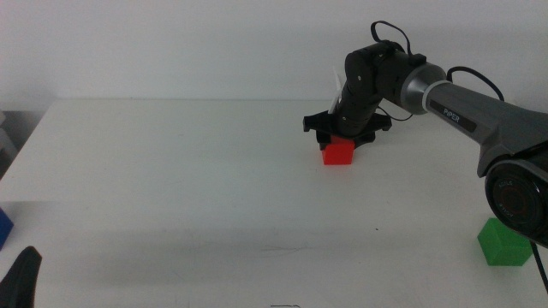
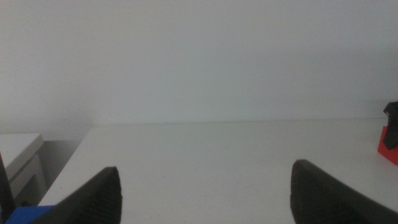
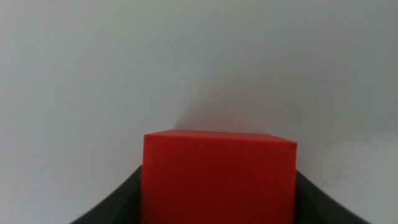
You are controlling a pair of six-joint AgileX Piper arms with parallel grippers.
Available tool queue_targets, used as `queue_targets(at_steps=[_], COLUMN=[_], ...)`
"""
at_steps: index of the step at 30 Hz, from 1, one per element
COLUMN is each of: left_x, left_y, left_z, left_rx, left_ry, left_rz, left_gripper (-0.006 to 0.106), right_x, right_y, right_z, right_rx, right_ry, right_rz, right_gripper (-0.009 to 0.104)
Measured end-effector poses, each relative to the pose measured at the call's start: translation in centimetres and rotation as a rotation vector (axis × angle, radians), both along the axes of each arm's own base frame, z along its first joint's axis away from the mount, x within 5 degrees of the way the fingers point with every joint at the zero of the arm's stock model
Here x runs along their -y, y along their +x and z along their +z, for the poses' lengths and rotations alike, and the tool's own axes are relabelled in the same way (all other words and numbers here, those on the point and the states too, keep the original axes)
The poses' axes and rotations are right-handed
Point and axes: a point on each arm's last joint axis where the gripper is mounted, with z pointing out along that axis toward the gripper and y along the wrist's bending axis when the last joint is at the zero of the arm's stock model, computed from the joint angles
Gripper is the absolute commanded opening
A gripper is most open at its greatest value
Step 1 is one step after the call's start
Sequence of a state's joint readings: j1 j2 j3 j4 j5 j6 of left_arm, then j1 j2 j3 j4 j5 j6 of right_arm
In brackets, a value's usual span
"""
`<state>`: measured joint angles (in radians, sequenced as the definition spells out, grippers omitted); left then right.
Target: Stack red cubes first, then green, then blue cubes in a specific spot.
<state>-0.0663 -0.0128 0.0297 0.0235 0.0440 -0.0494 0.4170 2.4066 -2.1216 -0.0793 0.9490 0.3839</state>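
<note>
- Small matte bright-red cube (image 1: 338, 152) sits on the plain white tabletop (image 1: 188, 180), towards its far side, right of centre
- Right gripper (image 1: 341, 137) is down over it, dark jaws set on either side of the red cube (image 3: 217, 177); whether they press it, I cannot tell
- Left gripper (image 2: 205, 190) waits at the near left edge, jaws spread wide
- Matte bright-green cube (image 1: 503, 242) lies at the near right; deep-blue cube (image 1: 4, 228) at the left edge

blue cube (image 1: 4, 227) cut by frame edge
</note>
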Motion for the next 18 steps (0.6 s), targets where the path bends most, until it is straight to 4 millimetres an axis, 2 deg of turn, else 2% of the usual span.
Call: queue_targets(at_steps=[4,7,11,14,18], left_x=[0.0,0.0,0.0,0.0,0.0], left_y=[0.0,0.0,0.0,0.0,0.0], left_z=[0.0,0.0,0.0,0.0,0.0], left_rx=[0.0,0.0,0.0,0.0,0.0], left_ry=[0.0,0.0,0.0,0.0,0.0], left_rz=[0.0,0.0,0.0,0.0,0.0], left_gripper=[0.092,0.092,0.092,0.092,0.092], right_x=[-0.2,-1.2,-3.1,-3.6,-4.6], right_y=[-0.6,-1.9,-5.7,-8.5,-11.9], right_z=[0.7,2.5,5.7,6.2,5.7], right_rx=[-0.023,-0.003,0.032,0.012,0.003], right_ry=[-0.02,-0.062,-0.058,-0.048,-0.06], right_rz=[0.018,0.056,0.056,0.028,0.011], right_gripper=[-0.001,-0.001,-0.001,-0.001,-0.001])
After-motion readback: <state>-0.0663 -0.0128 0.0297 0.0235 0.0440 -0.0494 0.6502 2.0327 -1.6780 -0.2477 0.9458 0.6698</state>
